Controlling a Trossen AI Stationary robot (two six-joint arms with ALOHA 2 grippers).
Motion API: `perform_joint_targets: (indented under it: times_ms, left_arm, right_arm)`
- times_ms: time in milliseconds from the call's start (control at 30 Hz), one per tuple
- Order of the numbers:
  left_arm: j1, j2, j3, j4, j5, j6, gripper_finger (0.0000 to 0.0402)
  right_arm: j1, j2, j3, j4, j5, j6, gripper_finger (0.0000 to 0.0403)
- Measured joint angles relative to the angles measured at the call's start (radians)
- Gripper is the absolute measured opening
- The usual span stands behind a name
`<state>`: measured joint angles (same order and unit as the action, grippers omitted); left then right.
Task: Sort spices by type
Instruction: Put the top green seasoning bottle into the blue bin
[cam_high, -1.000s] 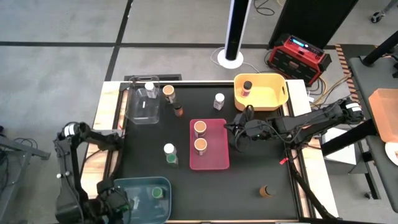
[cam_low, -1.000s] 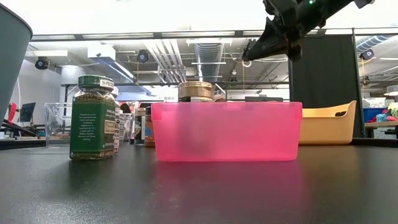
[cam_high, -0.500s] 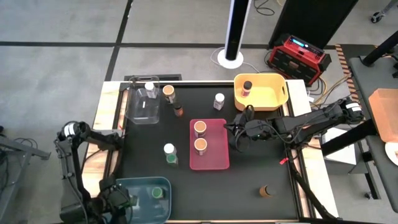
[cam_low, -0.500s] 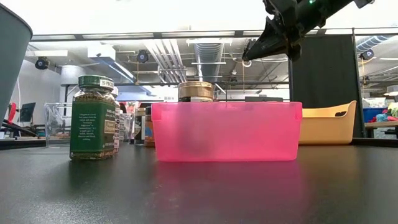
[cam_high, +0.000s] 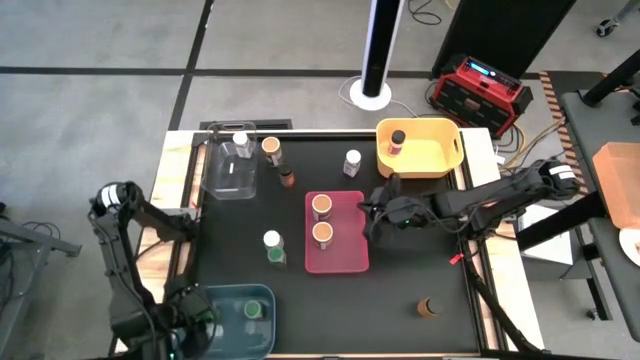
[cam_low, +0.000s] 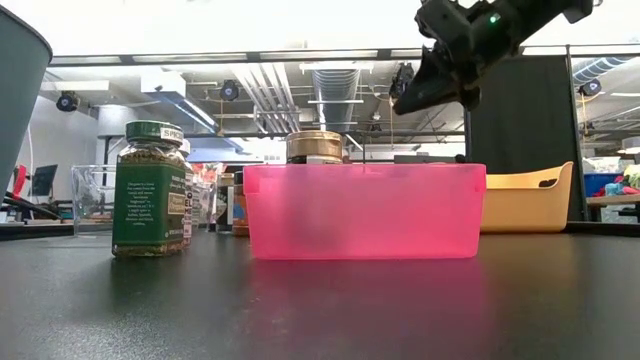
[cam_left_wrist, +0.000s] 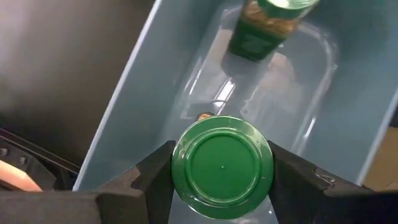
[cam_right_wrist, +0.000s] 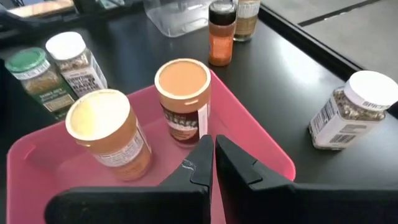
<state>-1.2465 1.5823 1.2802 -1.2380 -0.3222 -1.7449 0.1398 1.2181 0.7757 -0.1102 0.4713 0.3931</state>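
Note:
My left gripper (cam_high: 190, 322) is at the table's near left corner, shut on a green-lidded spice jar (cam_left_wrist: 222, 168) inside the blue bin (cam_high: 262, 295). A second green-lidded jar (cam_left_wrist: 267, 22) stands in that bin. My right gripper (cam_high: 372, 224) is shut and empty, hovering at the right rim of the pink bin (cam_high: 350, 262); the low view shows it (cam_low: 400, 100) well above the bin. Two orange-lidded jars (cam_right_wrist: 182, 84) (cam_right_wrist: 99, 115) stand in the pink bin. A dark-lidded jar (cam_high: 398, 138) stands in the yellow bin and a white-lidded one (cam_high: 241, 145) in the clear bin. My left gripper pinches the green-lidded jar between its two fingers (cam_left_wrist: 155, 174), one on either side just under the lid's rim (cam_left_wrist: 186, 186). The fingers point down from above and the jar is upright. The lid hides its lower part, so whether it touches the bin floor cannot be told.
Loose on the black table are an orange-lidded jar (cam_high: 271, 150), a small brown jar (cam_high: 287, 177), a white-lidded jar (cam_high: 352, 162), a white-lidded and a green-lidded jar side by side (cam_high: 273, 248), and a dark jar (cam_high: 428, 307) near the near right corner.
My right gripper has moved a little toward the table's near edge and slightly down, still shut, beside the pink bin's right rim. My left arm's elbow has risen a little while its gripper has stayed over the blue bin.

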Motion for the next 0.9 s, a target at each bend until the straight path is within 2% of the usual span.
perform_joint_targets:
  times_ms: [200, 900]
  left_arm:
    - [0.000, -0.010, -0.066, 0.034, 0.034, -0.004, 0.0190]
    - [-0.010, 0.017, -0.066, 0.033, 0.020, -0.041, 0.0201]
  right_arm:
    - [0.000, 0.022, 0.000, 0.074, 0.000, -0.018, 0.0009]
    - [0.000, 0.021, 0.000, 0.086, -0.001, -0.037, 0.0009]
